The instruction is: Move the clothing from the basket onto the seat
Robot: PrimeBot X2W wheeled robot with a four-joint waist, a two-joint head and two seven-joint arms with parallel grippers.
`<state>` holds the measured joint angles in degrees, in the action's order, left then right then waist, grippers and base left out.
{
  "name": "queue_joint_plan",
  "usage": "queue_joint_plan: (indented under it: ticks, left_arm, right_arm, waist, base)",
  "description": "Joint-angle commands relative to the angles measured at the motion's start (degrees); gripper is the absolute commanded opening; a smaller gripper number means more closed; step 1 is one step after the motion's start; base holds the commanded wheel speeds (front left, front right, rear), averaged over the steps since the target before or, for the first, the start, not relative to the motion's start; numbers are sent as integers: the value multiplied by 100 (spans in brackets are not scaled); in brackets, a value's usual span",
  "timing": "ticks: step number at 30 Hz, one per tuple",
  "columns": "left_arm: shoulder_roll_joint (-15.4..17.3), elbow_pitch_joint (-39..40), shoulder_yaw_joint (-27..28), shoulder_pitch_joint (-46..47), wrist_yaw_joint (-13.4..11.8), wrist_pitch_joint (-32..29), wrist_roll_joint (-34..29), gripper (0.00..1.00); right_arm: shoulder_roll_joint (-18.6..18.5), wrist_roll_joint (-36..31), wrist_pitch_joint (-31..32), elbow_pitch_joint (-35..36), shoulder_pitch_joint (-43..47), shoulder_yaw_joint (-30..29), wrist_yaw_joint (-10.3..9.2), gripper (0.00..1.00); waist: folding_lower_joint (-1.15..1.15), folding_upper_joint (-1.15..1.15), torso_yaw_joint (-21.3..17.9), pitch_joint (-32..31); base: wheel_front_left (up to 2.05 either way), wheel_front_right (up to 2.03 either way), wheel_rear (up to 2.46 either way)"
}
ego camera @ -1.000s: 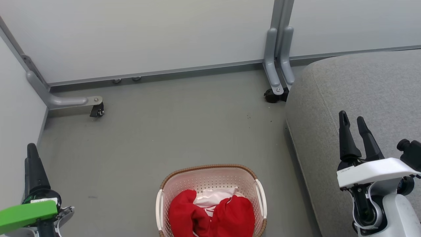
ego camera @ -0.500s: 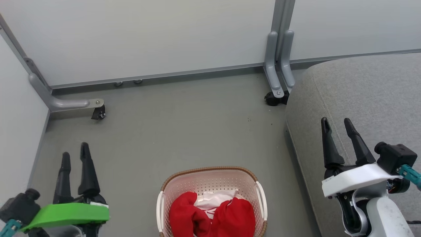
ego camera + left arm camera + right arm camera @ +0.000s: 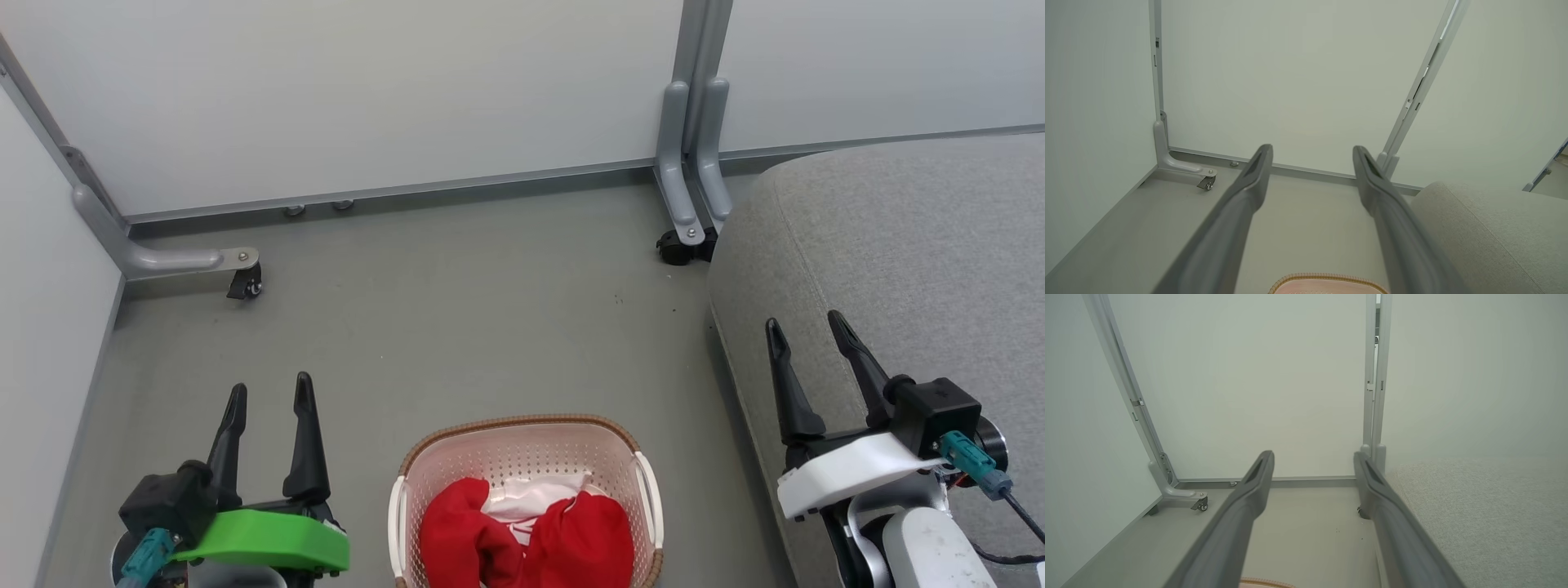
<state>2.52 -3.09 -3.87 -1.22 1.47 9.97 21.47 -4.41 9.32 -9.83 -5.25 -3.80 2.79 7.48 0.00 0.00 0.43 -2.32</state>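
Between left fingers [image 3: 306, 441] and right fingers [image 3: 786, 384], clothing [image 3: 571, 539] sits in basket [image 3: 522, 453].

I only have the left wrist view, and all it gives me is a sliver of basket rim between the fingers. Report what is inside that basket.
Observer: The basket holds the clothing, red fabric heaped in a loose mound.
Operator: Tell me where my left pincer sits against it.
Observer: In the head view the left pincer is off to the basket's left, over the floor, not above the clothing.
Operator: Now give me the right one.
Observer: The right pincer is on the basket's other side, jaws open and empty, showing against the left edge of the seat.
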Motion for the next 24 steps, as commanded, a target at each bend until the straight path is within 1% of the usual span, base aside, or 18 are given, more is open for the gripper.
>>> queue_joint_plan:
  ticks: [1,7,11,14,16,19,24]
  left_arm:
    - [43,8,-41,-39,-48,50,-178,100]
    - [57,-64,-158,-59,-129,133,-486,100]
    - [155,-161,-381,-64,-62,182,-801,100]
    - [155,-180,-458,-58,-142,211,-875,100]
    - [143,-169,-471,-72,-151,240,-914,100]
    - [114,-169,-416,-107,-85,274,-867,100]
    - [48,-178,-99,-171,97,331,-643,100]
  right_arm:
    - [-1,-222,-65,18,22,-20,1,100]
    - [71,-566,-146,-17,64,-41,1,100]
    - [101,-731,-198,-1,81,-52,1,100]
    - [122,-791,-225,52,91,-77,1,100]
    - [133,-788,-261,61,102,-52,1,100]
    - [144,-707,-291,46,120,10,1,100]
    - [149,-489,-350,-32,170,78,1,100]
  waist:
    - [0,0,-5,2]
    - [0,0,-15,-1]
    - [0,0,-11,-7]
    - [0,0,-6,-12]
    - [0,0,-2,-20]
    - [0,0,2,-30]
    - [0,0,9,-57]
  base:
    - [0,0,0]
    - [0,0,0]
    - [0,0,0]
    - [0,0,0]
    - [0,0,0]
    - [0,0,0]
    - [0,0,0]
